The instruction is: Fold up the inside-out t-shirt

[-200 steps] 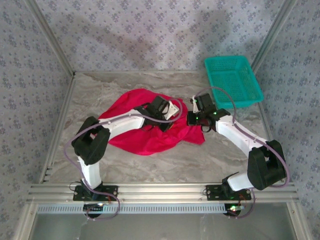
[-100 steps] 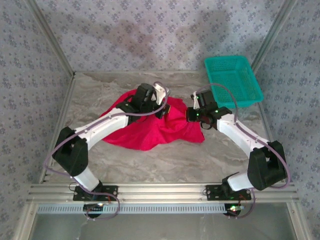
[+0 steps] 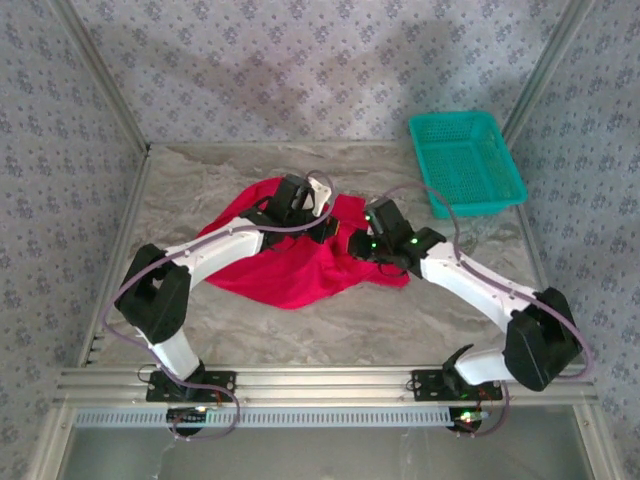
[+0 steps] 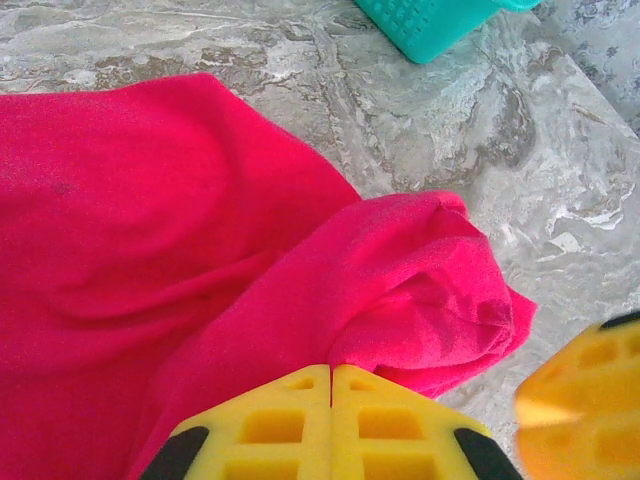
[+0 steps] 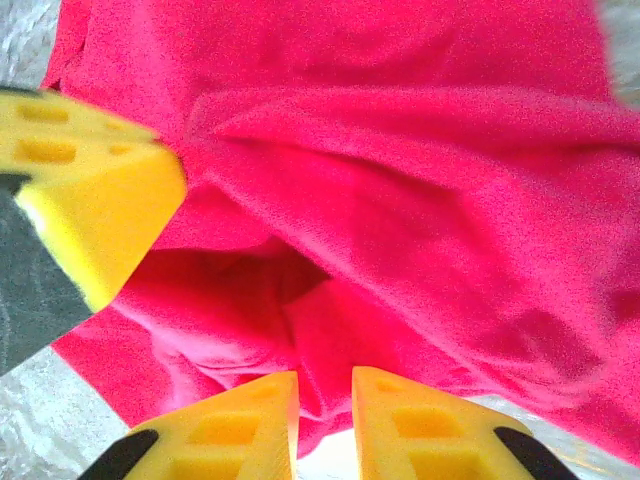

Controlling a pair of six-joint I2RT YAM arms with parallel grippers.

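Observation:
The bright red t-shirt (image 3: pixel 290 270) lies crumpled in the middle of the table. My left gripper (image 3: pixel 335 229) reaches over its right part. In the left wrist view its yellow jaws (image 4: pixel 331 370) are pressed together at a fold of the t-shirt (image 4: pixel 150 230), whose creases run to the tips. My right gripper (image 3: pixel 352 244) is right beside it on the shirt's right side. In the right wrist view the right gripper (image 5: pixel 323 376) has its jaws a narrow gap apart, with a hanging edge of the t-shirt (image 5: pixel 400 180) in that gap. A finger (image 5: pixel 95 195) of the left gripper shows at upper left there.
A teal mesh basket (image 3: pixel 466 160) stands at the back right of the marble table (image 3: pixel 430 310), its corner also in the left wrist view (image 4: pixel 430 22). Patterned walls and metal frame rails enclose the table.
My left arm stretched toward the back, lifting the shirt's right part. My right gripper moved left onto the shirt and its jaws parted from shut to a narrow gap.

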